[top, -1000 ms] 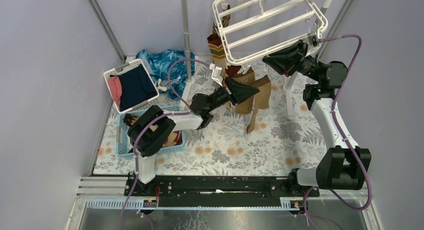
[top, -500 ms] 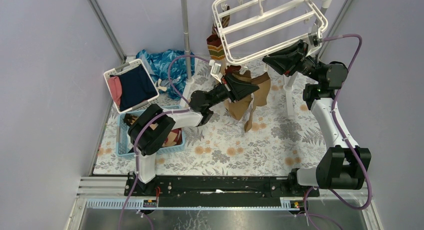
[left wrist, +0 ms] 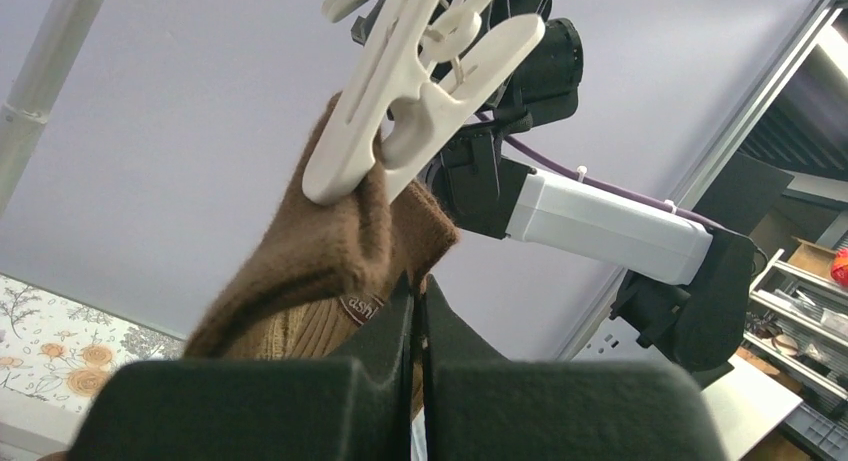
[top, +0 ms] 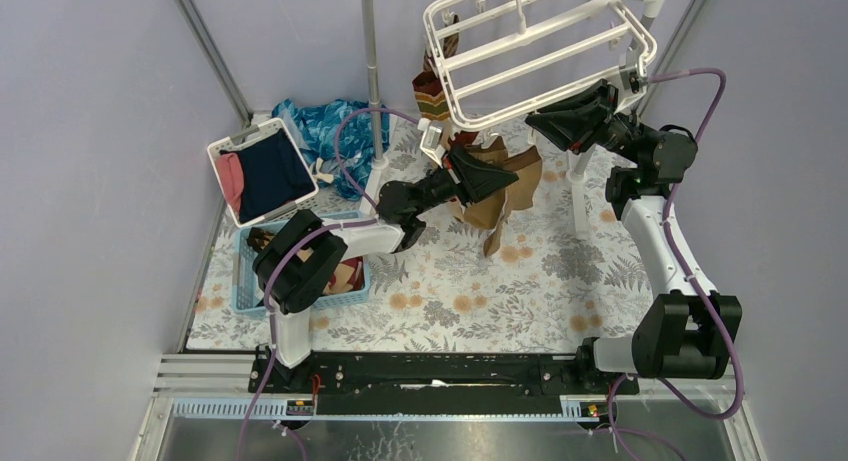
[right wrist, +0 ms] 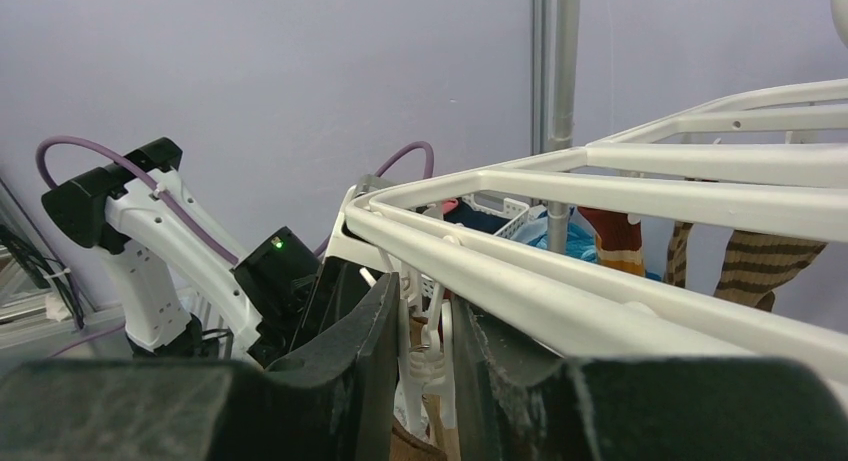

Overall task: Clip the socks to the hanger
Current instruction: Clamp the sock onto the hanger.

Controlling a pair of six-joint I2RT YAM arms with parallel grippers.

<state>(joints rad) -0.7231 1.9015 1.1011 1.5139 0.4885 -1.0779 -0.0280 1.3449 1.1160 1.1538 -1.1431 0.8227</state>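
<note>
Left gripper (left wrist: 420, 286) is clamped fully shut on the cuff of a soft brown knit sock (left wrist: 320, 251) and holds it up under the middle of the rack, the rest of the sock dangling over the flower-print table cover (top: 450, 291). Right at the cuff sits a small white plastic clip (left wrist: 400, 101). Its mouth overlaps the sock's edge, but I can't tell whether it has actually bitten. The right gripper (right wrist: 428, 296) has its fingers part closed on the upper end of that clip, just under the near bar of the white plastic rectangular hanger frame (right wrist: 700, 201), squeezing it as far as I can judge. Two striped brown socks (right wrist: 750, 266) already hang at the far left corner. What worries me: only a sliver of cuff is near the clip's mouth, so if the left lets go first the sock drops to the table. Also the frame hangs from a hook and looks tilted — any tug from either arm could swing it and pull the clip off the cuff.
</note>
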